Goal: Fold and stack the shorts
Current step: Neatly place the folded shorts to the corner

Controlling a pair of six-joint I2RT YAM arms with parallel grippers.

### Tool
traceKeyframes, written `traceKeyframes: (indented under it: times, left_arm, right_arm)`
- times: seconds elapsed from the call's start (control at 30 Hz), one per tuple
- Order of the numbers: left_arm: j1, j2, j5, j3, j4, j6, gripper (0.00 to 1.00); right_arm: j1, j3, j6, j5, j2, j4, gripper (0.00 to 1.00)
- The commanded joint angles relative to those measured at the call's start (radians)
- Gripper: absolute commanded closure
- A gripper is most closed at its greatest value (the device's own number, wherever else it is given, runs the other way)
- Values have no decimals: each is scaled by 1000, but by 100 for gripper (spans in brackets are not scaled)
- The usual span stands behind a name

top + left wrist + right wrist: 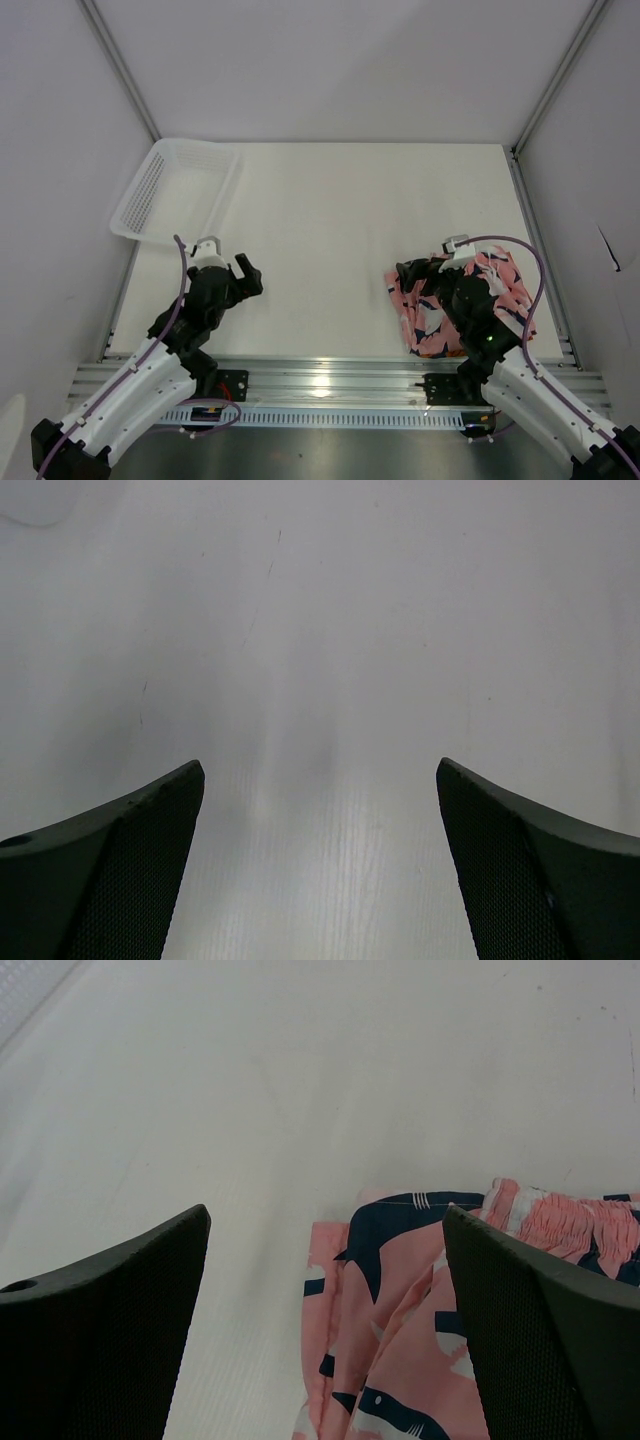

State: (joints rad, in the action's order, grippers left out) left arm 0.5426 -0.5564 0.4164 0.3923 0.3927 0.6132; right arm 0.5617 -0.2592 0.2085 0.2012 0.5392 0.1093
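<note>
One pair of shorts [510, 290], pink with navy-and-white shark shapes, lies in a crumpled heap at the right of the table. My right gripper [412, 272] hovers over the heap's left edge. In the right wrist view the right gripper [325, 1212] is open, with the pink shorts [400, 1310] under and between its fingers but apart from them. My left gripper [237, 274] is at the left front of the table. The left wrist view shows the left gripper [320, 765] open over bare table with nothing between the fingers.
A white mesh basket [175, 190] sits tilted at the back left corner, holding nothing that I can see. Metal frame posts and white walls close in the table [330, 220] on three sides. A metal rail [320, 380] runs along the near edge.
</note>
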Motion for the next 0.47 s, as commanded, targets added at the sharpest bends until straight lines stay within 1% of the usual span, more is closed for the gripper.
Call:
traceKeyframes:
  times: [0.0,0.43]
  left_arm:
    - [-9,6,32,-4,0,20,1]
    - [-9,19,21,-6,-5,14,1]
  right_arm:
    - [6,5,-14,0,8,66,0]
    - [4,5,-4,12,1,53,1]
